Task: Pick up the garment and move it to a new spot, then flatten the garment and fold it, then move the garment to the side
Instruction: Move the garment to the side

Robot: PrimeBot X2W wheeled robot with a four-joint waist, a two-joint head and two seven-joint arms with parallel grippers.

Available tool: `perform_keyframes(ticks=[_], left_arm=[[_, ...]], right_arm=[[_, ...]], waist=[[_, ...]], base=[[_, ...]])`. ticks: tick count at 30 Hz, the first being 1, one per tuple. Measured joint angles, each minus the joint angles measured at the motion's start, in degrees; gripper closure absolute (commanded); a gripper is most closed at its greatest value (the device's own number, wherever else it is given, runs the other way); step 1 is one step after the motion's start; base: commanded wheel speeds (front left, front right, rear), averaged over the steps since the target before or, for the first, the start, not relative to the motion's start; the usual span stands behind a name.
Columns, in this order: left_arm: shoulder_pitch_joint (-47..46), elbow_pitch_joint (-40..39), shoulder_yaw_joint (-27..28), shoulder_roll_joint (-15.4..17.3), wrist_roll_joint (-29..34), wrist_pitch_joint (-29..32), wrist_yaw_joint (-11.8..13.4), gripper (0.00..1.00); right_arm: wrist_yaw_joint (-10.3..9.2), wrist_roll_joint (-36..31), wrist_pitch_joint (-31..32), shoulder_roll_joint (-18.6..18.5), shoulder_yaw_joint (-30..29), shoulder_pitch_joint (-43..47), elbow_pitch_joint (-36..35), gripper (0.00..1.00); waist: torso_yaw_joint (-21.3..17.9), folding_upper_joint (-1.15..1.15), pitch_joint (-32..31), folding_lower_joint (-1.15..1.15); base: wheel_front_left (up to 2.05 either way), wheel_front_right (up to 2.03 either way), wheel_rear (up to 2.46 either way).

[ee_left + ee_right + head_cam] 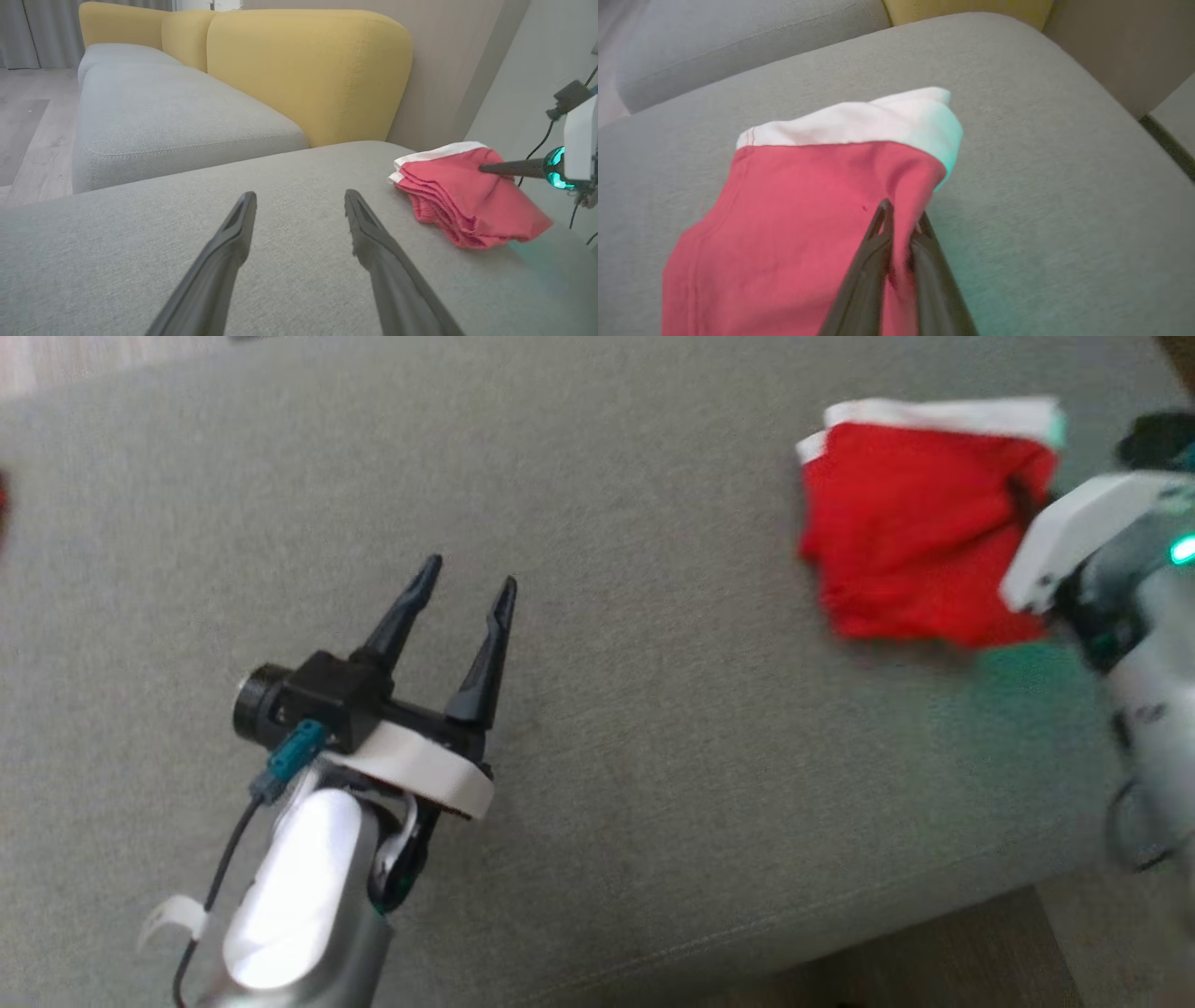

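At upper right, your right gripper (pixel 1019 493) is clamping an edge of the soft, limp red garment (pixel 901 527); your left gripper (pixel 464 583) is hanging open.

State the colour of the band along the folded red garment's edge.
White; the band on the folded red fabric garment shows best in the right wrist view.

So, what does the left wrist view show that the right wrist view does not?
Left wrist view, not the other: the open left gripper, a curtain, the garment in stacked layers from the side. Right wrist view, not the other: the right gripper shut on a fold of the cloth. Both: the red garment with its white band, the right gripper, the grey cushion.
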Motion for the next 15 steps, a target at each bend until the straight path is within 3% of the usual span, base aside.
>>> perform_keyframes(ticks=[8, 15], left_arm=[[-3.39, -0.04, -0.08, 1.96, 0.32, 0.07, -0.02, 0.0], [-5.92, -0.58, -0.04, 2.47, 0.3, 0.07, 0.0, 0.0]], right_arm=[[0.0, -5.16, 0.05, -10.88, 4.12, -13.38, 1.08, 1.0], [0.0, -9.43, 1.42, -15.58, 4.47, -20.68, 7.02, 1.0]], waist=[[3.51, 0.0, 7.79, 0.01], [7.05, 0.0, 14.08, 0.02]], base=[[0.0, 0.0, 0.0], [0.0, 0.0, 0.0]])
